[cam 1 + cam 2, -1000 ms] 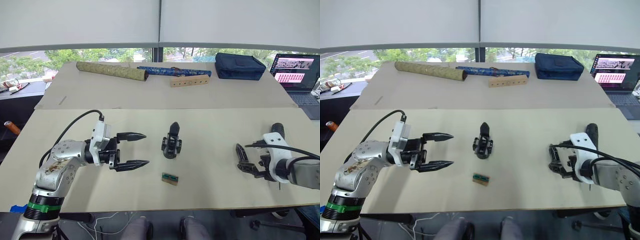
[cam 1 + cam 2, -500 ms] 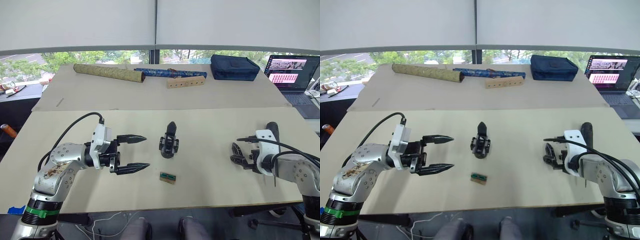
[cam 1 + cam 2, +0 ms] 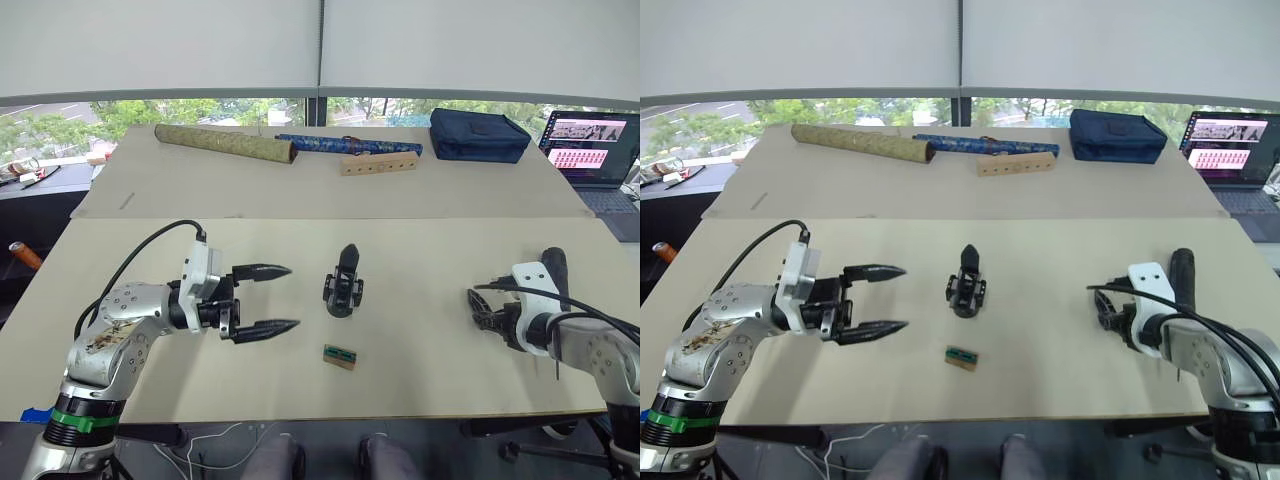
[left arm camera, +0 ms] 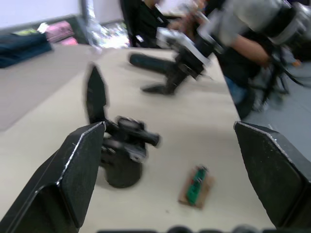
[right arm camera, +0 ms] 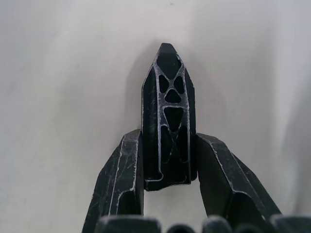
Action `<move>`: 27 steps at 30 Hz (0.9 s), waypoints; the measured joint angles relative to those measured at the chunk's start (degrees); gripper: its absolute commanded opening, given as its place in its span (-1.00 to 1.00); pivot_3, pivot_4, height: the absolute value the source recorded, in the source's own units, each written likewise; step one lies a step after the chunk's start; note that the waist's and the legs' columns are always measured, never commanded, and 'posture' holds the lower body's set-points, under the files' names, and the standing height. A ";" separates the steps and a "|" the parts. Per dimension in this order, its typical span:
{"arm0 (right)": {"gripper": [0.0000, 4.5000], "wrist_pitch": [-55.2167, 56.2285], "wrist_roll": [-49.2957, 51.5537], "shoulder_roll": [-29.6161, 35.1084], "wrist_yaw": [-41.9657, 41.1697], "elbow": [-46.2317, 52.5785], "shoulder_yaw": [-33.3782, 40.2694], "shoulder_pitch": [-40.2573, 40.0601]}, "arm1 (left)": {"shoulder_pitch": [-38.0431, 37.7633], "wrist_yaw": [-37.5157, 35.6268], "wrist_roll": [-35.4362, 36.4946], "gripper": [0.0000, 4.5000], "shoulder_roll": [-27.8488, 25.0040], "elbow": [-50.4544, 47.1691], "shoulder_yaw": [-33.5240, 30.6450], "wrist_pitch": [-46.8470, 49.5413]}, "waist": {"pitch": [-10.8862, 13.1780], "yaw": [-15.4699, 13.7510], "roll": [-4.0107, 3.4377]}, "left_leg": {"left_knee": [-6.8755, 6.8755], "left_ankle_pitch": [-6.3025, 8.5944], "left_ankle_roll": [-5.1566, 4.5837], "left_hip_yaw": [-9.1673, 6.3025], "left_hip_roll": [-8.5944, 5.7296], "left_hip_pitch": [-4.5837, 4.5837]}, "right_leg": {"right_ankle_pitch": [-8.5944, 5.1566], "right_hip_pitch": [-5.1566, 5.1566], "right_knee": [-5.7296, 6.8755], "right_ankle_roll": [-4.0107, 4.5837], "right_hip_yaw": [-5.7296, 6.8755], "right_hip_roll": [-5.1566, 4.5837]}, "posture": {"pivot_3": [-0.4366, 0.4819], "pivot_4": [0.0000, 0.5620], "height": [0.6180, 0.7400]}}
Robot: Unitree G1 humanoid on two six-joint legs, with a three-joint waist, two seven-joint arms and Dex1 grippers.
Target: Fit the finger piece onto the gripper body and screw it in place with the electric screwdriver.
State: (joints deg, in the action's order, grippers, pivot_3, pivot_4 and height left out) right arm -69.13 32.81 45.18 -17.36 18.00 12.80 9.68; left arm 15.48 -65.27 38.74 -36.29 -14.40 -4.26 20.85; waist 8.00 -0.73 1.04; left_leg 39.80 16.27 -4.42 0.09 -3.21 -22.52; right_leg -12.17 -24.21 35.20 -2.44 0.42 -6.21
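**Right claw grips finger piece; left claw open beside body**

The right claw point(image 5: 166, 170) is closed on the finger piece point(image 5: 167, 121). In the right wrist view, both fingers point(image 5: 119, 179) press against the flat sides of the piece, and its pointed tip projects past the fingertips toward the table point(image 3: 430, 340). The ribbed face of the piece faces the camera. In the head views the right claw point(image 3: 492, 320) sits low over the table, pointing toward the centre.

The screwdriver point(image 3: 555, 268) lies just behind the right wrist, on the side away from the claw tips, near the table edge.

The body point(image 3: 343, 285) stands upright on its round base, well apart from the right claw, toward the table centre. Its single pointed finger sticks up.

The left claw point(image 3: 263, 298) is open, with its two fingers spread wide and pointing at the body. It is held just beside the body, not touching it. In the left wrist view the body point(image 4: 116, 150) appears between the two fingers point(image 4: 73, 179), further out.

A small tan-and-green block point(image 3: 340, 357) lies on the table near the body, on the side nearer the robot.

Beyond the body, on a second table, lie a patterned roll point(image 3: 224, 143), a blue roll point(image 3: 345, 143), a wooden bar point(image 3: 378, 163) with holes, and a dark blue bag point(image 3: 478, 134). A laptop point(image 3: 598, 140) stands at the far right.
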 measured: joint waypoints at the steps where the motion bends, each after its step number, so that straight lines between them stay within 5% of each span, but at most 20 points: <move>1: -0.50 3.41 -0.36 0.28 -1.92 1.64 0.01 -0.58 | 0.76 2.68 1.92 1.00 1.59 -0.06 -1.02 1.72 | 0.04 0.04 -0.07 | 0.02 0.00 0.00 0.01 -0.01 -0.01 | 0.02 -0.01 0.01 -0.03 -0.02 0.01 | -0.05 -0.47 1.00; 8: -0.50 26.32 -5.82 -2.12 -7.51 13.21 -1.38 4.52 | 9.67 22.95 16.08 1.00 10.09 -1.48 -5.87 15.59 | 0.10 0.21 -0.10 | 0.02 -0.37 0.62 -0.03 0.00 0.08 | 0.02 -0.01 0.20 -0.06 -0.03 0.19 | -0.05 -0.47 1.00; 15: -0.50 36.71 -15.18 -10.91 -4.22 16.13 -14.31 13.88 | 16.25 37.43 24.40 1.00 18.61 -2.43 -6.20 20.56 | 0.10 -0.03 -0.10 | 0.05 -0.41 0.70 -0.04 -0.14 0.08 | 0.02 -0.07 0.38 -0.06 -0.07 0.13 | -0.05 -0.47 1.00; 27: -0.50 46.54 -28.30 -16.91 -3.78 13.91 -24.27 15.11 | 17.04 45.46 24.62 1.00 26.37 -2.42 -4.08 21.54 | 0.10 0.06 -0.10 | 0.03 -0.47 0.79 -0.07 -0.27 0.13 | 0.01 -0.09 0.52 -0.04 -0.06 0.17 | -0.05 -0.47 1.00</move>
State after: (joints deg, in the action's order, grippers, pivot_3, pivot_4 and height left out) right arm -22.58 4.51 28.27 -21.14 31.91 -11.47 24.79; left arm 32.52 -19.80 63.36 -9.92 -16.82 -8.34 42.39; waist 8.10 -0.67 0.95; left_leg 39.83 15.79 -3.63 0.03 -3.48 -22.40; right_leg -12.17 -24.30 35.72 -2.48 0.36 -6.04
